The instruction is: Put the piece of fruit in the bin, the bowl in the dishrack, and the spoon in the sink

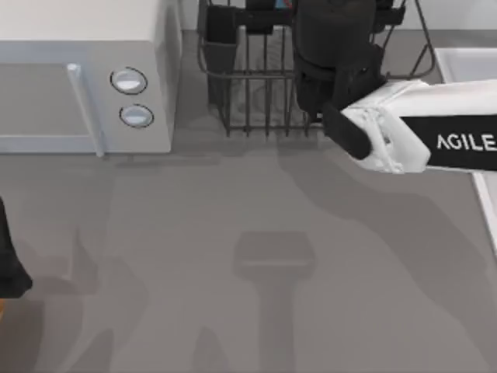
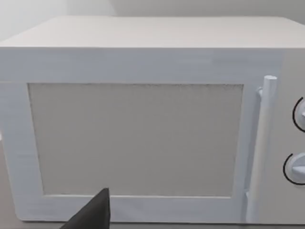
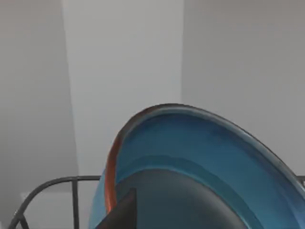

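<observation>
Reaching over the dishrack (image 1: 256, 101) at the far side, the right gripper (image 3: 143, 210) is holding the blue bowl (image 3: 205, 152) tight between its fingers.

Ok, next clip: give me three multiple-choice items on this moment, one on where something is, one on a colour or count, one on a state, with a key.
1. Where is the right arm's wrist in the top view?
A. over the dishrack
B. in front of the microwave door
C. at the table's near edge

2. How many round knobs does the microwave have?
A. one
B. two
C. four

3. How does the bowl sit in the right wrist view?
A. flat on the table, upside down
B. tipped up on edge above the rack wire
C. inside the microwave

Key:
1 A: the right arm reaches in from the right and its dark wrist ends over the dishrack.
2 B: two knobs sit one above the other on the microwave.
3 B: the blue bowl, orange at the rim, stands tilted over the rack's wire.
</observation>
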Controlling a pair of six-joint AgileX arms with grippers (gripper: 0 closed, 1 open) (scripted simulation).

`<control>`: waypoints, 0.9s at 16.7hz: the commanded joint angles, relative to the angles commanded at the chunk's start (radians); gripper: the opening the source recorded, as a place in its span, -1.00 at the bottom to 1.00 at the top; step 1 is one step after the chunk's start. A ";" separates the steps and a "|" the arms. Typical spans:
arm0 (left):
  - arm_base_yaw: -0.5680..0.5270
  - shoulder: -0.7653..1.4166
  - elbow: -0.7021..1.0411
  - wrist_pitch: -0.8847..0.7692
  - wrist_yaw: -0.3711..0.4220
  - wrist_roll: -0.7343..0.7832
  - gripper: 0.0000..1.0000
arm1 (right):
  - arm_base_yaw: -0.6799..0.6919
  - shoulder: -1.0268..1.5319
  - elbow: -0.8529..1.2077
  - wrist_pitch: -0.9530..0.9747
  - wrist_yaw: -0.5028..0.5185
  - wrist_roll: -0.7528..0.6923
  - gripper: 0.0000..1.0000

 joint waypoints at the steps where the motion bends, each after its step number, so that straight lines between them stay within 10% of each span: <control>1: 0.000 0.000 0.000 0.000 0.000 0.000 1.00 | 0.000 0.000 0.000 0.000 0.000 0.000 1.00; 15: 0.000 0.000 0.000 0.000 0.000 0.000 1.00 | -0.103 -0.293 -0.263 -0.061 -0.192 0.019 1.00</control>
